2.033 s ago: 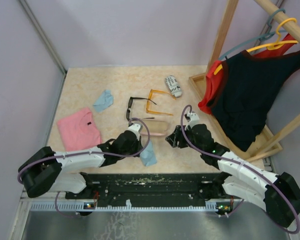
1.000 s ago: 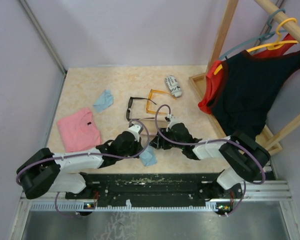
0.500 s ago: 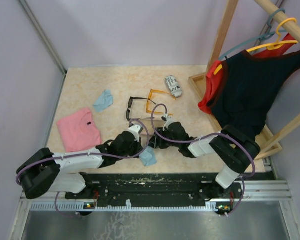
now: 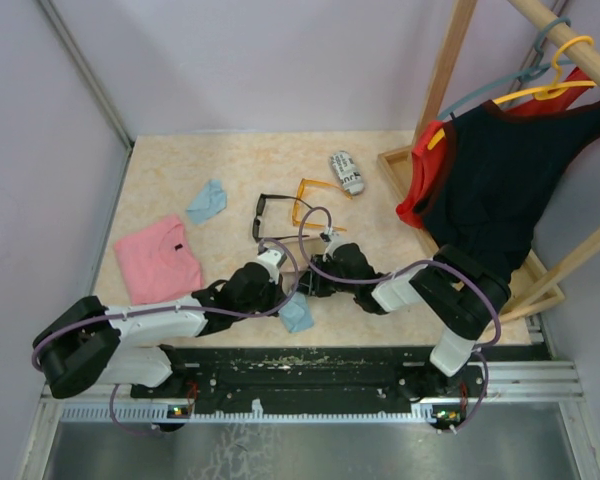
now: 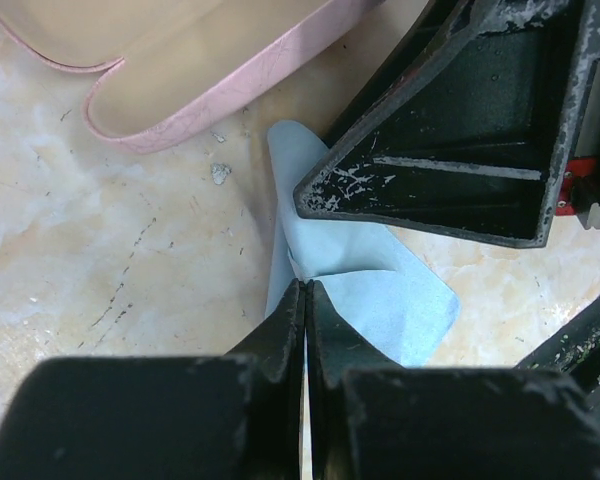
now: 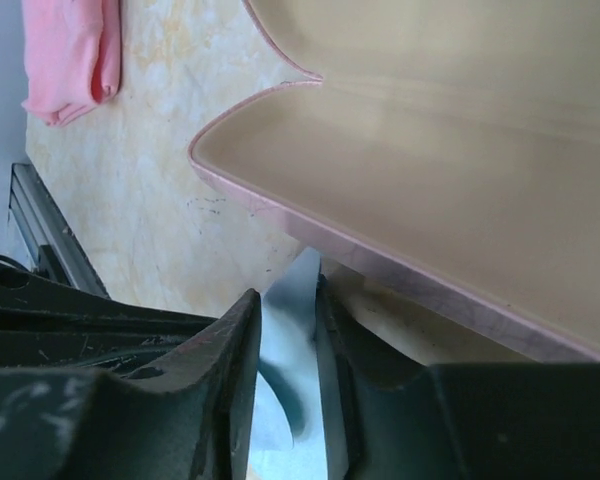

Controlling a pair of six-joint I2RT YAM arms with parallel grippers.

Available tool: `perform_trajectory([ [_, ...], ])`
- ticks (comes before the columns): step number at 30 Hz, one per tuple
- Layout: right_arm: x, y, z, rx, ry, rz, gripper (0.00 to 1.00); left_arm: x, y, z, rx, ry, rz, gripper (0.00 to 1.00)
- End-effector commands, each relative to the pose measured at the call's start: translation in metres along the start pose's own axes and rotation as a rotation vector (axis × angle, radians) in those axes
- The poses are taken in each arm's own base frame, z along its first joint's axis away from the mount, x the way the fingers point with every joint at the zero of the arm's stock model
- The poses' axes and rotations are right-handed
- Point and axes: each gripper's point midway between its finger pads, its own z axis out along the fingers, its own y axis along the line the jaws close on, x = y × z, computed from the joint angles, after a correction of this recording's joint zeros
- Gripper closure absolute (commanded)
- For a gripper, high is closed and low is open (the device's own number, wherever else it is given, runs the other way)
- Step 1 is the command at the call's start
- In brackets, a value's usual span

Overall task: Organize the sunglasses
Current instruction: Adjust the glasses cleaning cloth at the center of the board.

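From above, the black-framed sunglasses [image 4: 258, 219] with dark lenses lie unfolded in the middle of the speckled beige counter [image 4: 170, 170]. Their front bar runs near-to-far and both thin arms point right, toward the orange translucent sunglasses [image 4: 301, 202] just beside them. That pair lies the same way, front to the left and arms stretching right, with the black-and-white printed case [image 4: 346, 171] farther back. Both pairs sit beyond my two wrists, neither one in a pincer. Only that high view shows them; my wrist cameras see lower things instead. My left pincer [image 5: 304, 292] is clenched, its fingertips pressed together right at the edge of a crumpled light blue cloth [image 5: 365, 290]. Whether a fold is caught between them I cannot tell. My right pincer [image 6: 285, 292] has its jaws a narrow way apart, with the same cloth showing in the gap. It points at the open pink oblong case [image 6: 430, 190], whose beige lining the wrist views reveal best, since my right arm covers most of it from above. The right wrist view also catches a pink folded garment [image 6: 70, 50] toward the counter's left.
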Motion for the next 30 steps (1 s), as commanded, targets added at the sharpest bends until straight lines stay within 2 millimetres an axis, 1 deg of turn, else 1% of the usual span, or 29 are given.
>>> perform_trajectory([
  [1,-0.018,0.021,0.002,-0.066,-0.057,-0.028,0.77,-0.007,-0.002,-0.003,0.012,-0.026,0.005,0.99],
  [4,-0.018,0.022,-0.001,-0.065,-0.064,-0.032,0.9,-0.008,0.0,-0.004,0.004,-0.032,0.002,0.99],
  [5,-0.023,0.027,-0.005,-0.077,-0.08,-0.039,0.94,-0.009,0.001,-0.005,0.001,-0.035,-0.002,0.99],
  [7,-0.026,0.03,-0.01,-0.075,-0.088,-0.044,0.99,-0.009,0.002,-0.006,-0.006,-0.039,-0.005,0.99],
  [12,-0.028,0.023,-0.022,-0.02,-0.11,-0.055,1.0,-0.014,0.004,-0.015,-0.011,-0.063,-0.015,0.99],
  [16,-0.024,0.014,-0.029,0.033,-0.099,-0.064,1.0,-0.017,0.005,-0.02,-0.009,-0.081,-0.021,0.99],
  [22,-0.015,-0.006,-0.042,0.147,-0.086,-0.068,1.0,-0.012,0.007,-0.023,-0.012,-0.074,-0.027,0.99],
  [27,-0.012,-0.012,-0.052,0.185,-0.088,-0.072,1.0,-0.005,0.008,-0.021,-0.008,-0.059,-0.036,0.99],
  [30,-0.013,-0.008,-0.057,0.175,-0.097,-0.089,1.0,-0.006,0.005,-0.021,0.008,-0.06,-0.036,0.99],
])
